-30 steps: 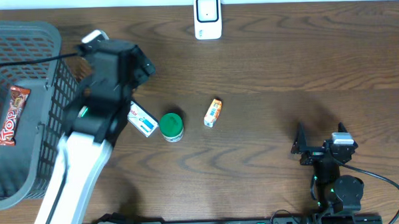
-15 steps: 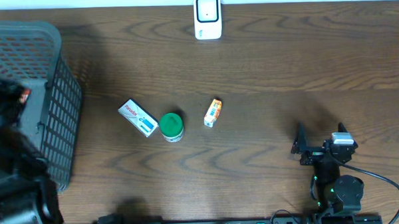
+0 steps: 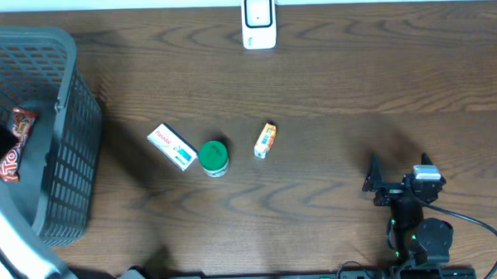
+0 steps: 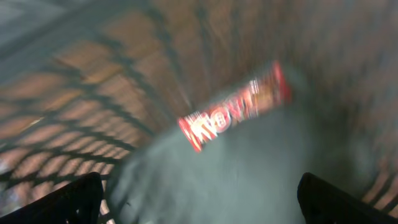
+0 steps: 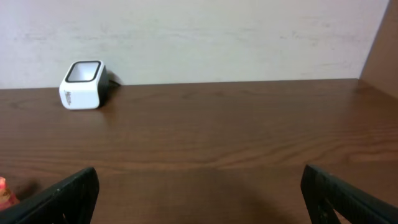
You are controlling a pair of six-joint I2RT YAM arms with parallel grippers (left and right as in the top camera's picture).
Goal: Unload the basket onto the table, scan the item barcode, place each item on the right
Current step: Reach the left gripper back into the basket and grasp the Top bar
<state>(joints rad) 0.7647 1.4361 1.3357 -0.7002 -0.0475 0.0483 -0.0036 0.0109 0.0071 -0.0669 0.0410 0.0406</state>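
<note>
Dark wood table (image 3: 329, 79), w/ a white barcode scanner (image 3: 258, 21) standing at the far edge, approx. centre. Three items lie mid-table, well apart from the scanner. A white-and-blue box (image 3: 172, 147) is on the left. A green-lidded jar (image 3: 213, 157) sits just beside it on the right (touching or not, can't tell). A small orange carton (image 3: 266, 140) lies further right, near the jar but apart.

A grey mesh basket (image 3: 67, 154) sits at the left edge w/ a red candy bar (image 3: 14, 146) lying on its floor.

The left arm (image 3: 12, 239) comes in from the near-left corner, and the left gripper (image 4: 200, 202) is above the basket. Its wrist view is v. blurred, but the fingertips (image 4: 68, 199) show at the two bottom corners, spread wide w/ nothing pinched. The candy bar lies beyond them, untouched.

The right gripper (image 3: 398, 171) sits at the near right, fingers spread wide & empty, aimed at the far side. Its wrist cam looks across bare wood to the scanner at far left.
</note>
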